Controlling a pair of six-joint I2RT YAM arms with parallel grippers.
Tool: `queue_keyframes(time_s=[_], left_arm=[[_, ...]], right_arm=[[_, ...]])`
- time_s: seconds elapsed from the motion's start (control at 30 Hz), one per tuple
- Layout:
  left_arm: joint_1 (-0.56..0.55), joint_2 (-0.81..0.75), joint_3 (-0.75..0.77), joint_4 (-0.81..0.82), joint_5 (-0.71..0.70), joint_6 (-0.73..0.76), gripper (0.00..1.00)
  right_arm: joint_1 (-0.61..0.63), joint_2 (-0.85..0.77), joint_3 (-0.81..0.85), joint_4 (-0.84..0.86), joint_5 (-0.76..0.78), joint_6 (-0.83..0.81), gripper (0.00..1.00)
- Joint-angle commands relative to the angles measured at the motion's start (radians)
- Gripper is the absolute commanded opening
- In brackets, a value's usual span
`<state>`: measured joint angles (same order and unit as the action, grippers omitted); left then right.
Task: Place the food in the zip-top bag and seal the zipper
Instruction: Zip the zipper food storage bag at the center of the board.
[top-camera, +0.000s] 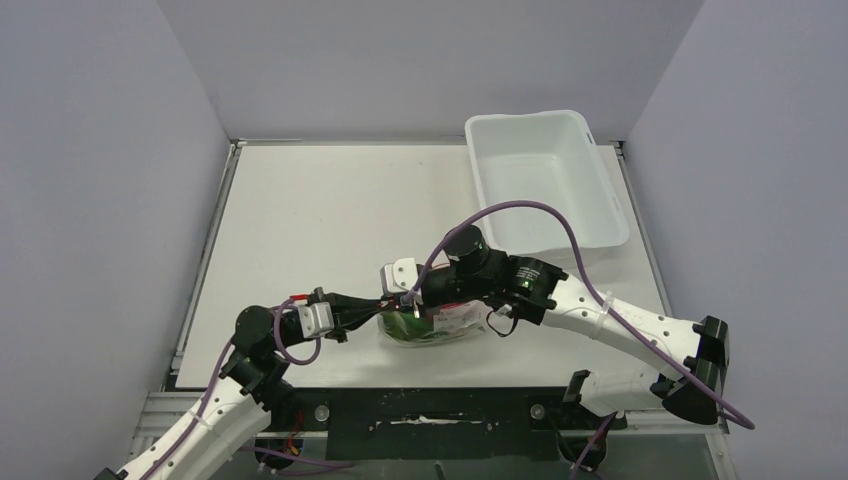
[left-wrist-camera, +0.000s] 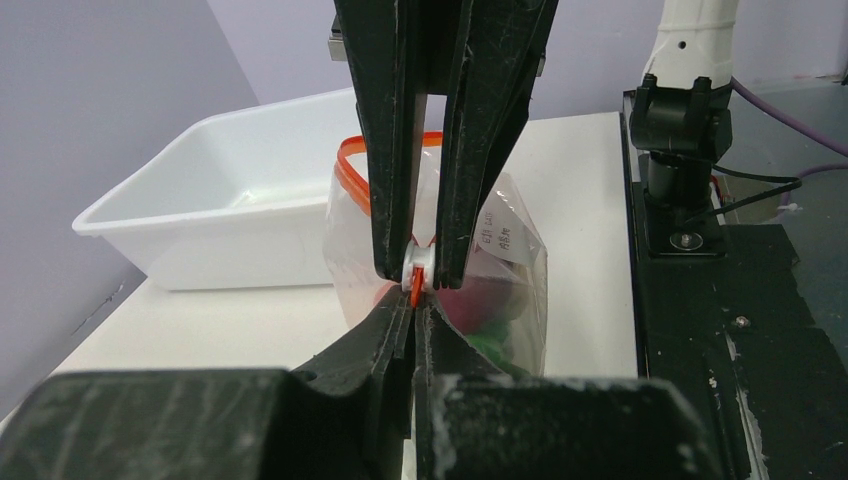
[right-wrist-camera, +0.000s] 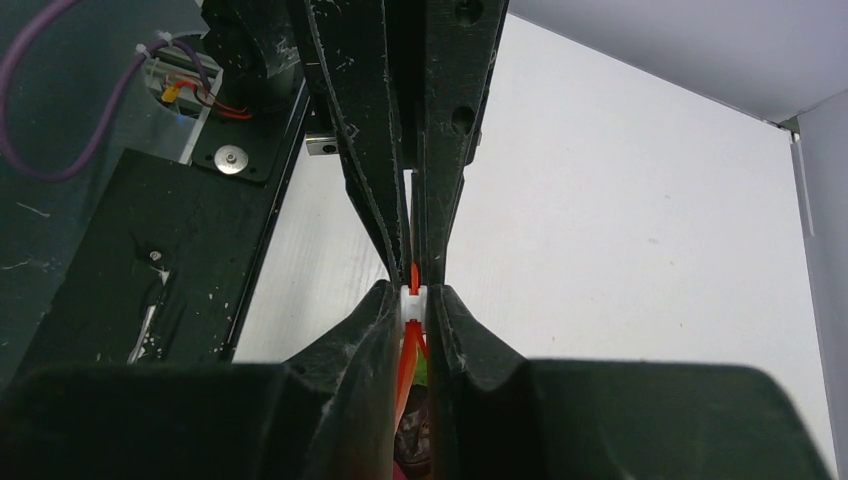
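The clear zip-top bag (top-camera: 440, 325) lies near the table's front edge, with the food inside it: green pieces (left-wrist-camera: 495, 342) and a red-maroon piece (left-wrist-camera: 480, 298). The zipper (left-wrist-camera: 350, 178) is a red-orange strip; behind the fingers it still arcs apart. My left gripper (left-wrist-camera: 413, 303) is shut on the end of the zipper strip. My right gripper (right-wrist-camera: 413, 300) is shut on the zipper's white slider (right-wrist-camera: 412, 303), tip to tip with the left gripper. In the top view the left gripper (top-camera: 388, 305) and the right gripper (top-camera: 412, 298) meet at the bag's left end.
A white rigid tub (top-camera: 545, 180) stands at the back right, also behind the bag in the left wrist view (left-wrist-camera: 220, 215). The right arm's base lies to the right of the bag, and the black front rail lies in front of it.
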<state>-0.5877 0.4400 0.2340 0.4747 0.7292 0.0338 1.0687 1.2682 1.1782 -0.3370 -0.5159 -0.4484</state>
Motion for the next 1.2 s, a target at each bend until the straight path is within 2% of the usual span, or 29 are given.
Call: queue_keyframes(time_s=[0.0, 0.33, 1.17], left_arm=[[-0.004, -0.016, 0.007, 0.058, -0.002, -0.007, 0.0], [-0.004, -0.062, -0.001, 0.035, 0.018, 0.0, 0.0], [-0.003, -0.101, 0.004, 0.007, -0.011, 0.008, 0.0]], right_arm=[[0.011, -0.016, 0.04, 0.022, -0.008, -0.019, 0.01], [-0.021, -0.03, 0.036, -0.096, 0.116, -0.012, 0.0], [-0.161, -0.179, -0.016, -0.185, 0.114, 0.018, 0.0]])
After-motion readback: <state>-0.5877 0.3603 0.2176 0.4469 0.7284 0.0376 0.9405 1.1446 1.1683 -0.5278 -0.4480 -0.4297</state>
